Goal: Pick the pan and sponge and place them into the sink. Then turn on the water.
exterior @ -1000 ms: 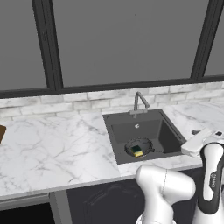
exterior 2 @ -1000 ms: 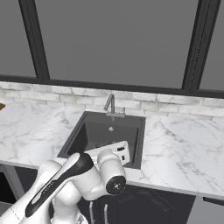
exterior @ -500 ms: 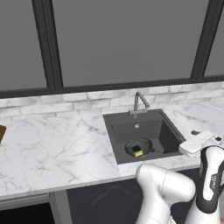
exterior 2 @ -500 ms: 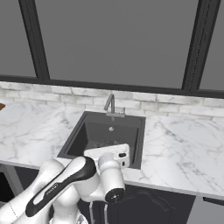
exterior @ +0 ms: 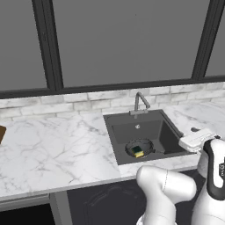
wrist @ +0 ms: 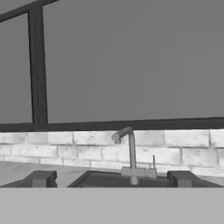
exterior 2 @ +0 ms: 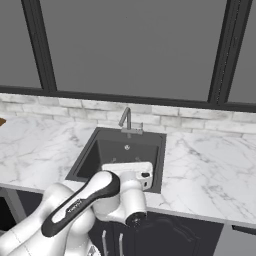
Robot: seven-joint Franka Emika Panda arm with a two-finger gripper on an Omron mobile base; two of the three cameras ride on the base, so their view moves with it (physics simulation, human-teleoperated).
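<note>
The pan [exterior: 140,147] lies in the dark sink [exterior: 165,132] over the drain. The green-and-yellow sponge [exterior: 137,152] rests inside the pan. The grey gooseneck faucet [exterior: 140,103] stands at the sink's back edge, and no water comes from its spout. My gripper [exterior: 196,134] hovers level over the sink's front right corner, pointing toward the back wall. In the hand view its fingertips [wrist: 42,178] stand far apart, so the gripper [wrist: 111,179] is open and empty, with the faucet [wrist: 131,151] straight ahead. From the right base view my hand [exterior 2: 128,171] covers the front of the sink [exterior 2: 100,150].
White marble counter [exterior: 52,145] runs to both sides of the sink. A brick backsplash [exterior: 66,103] and dark windows stand behind it. A brown object [exterior: 1,133] sits at the far left edge of the counter.
My hand has shifted a little forward near the sink's front right corner. The jaws stay open. Pan and sponge have not moved.
</note>
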